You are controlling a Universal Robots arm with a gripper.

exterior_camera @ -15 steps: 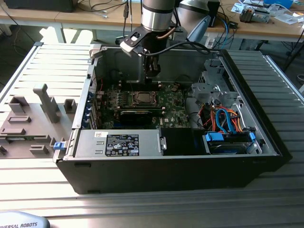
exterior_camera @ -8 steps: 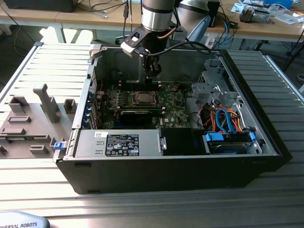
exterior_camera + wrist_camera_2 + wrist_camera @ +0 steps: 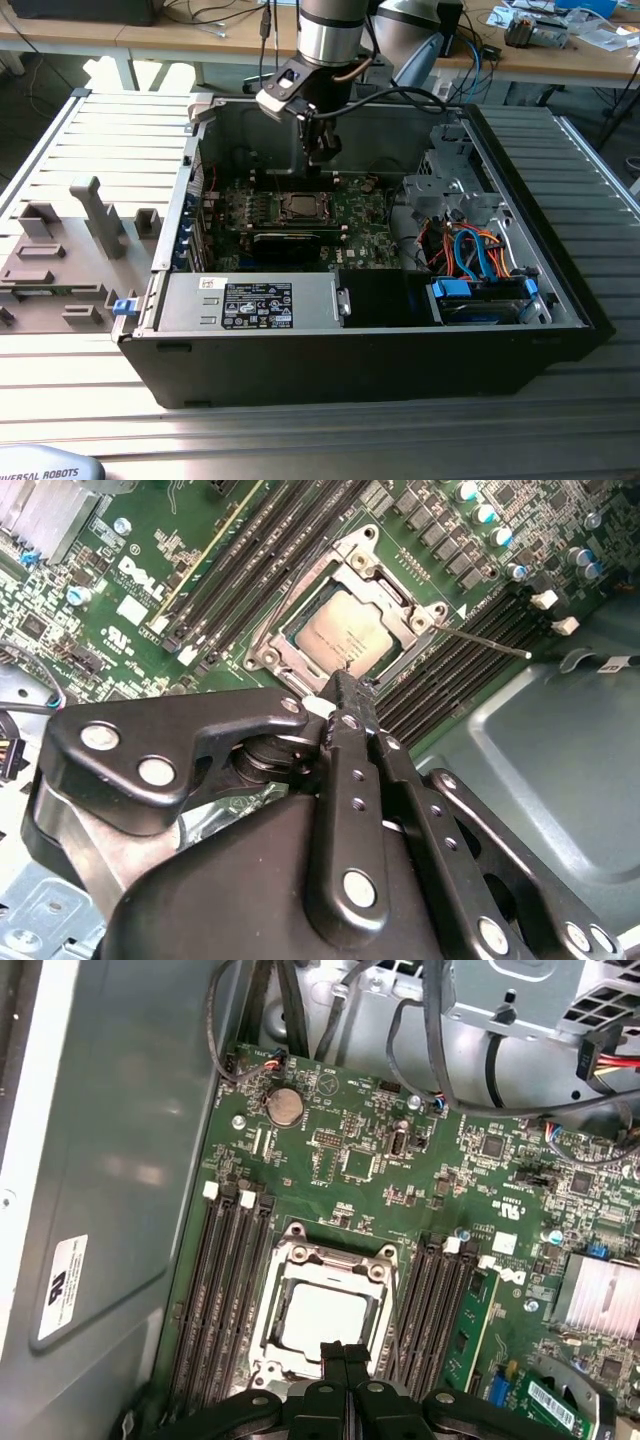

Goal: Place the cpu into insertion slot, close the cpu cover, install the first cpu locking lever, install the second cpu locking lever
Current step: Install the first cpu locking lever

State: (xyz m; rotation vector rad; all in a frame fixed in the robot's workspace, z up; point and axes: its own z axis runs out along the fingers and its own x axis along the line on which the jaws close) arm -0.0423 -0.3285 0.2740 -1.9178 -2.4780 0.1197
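The cpu (image 3: 345, 635) lies in the insertion slot (image 3: 297, 207) on the green board, its silver top (image 3: 318, 1315) showing through the window of the cpu cover (image 3: 395, 590). The cover's frame (image 3: 325, 1260) lies down around the chip. One thin locking lever (image 3: 485, 642) sticks out sideways from the socket's corner, over the memory slots. My gripper (image 3: 345, 688) hangs just above the socket's edge, its black fingers pressed together and holding nothing. In the first wrist view the gripper (image 3: 343, 1352) covers the chip's near edge. In the exterior view the gripper (image 3: 320, 158) is above the socket.
The board sits inside an open computer case (image 3: 560, 290) with tall walls. Black memory slots (image 3: 225, 1290) flank the socket on both sides. A drive cage with cables (image 3: 470, 250) is at the exterior view's right, a power supply (image 3: 250, 300) at the front, and a grey fixture (image 3: 60, 260) outside at the left.
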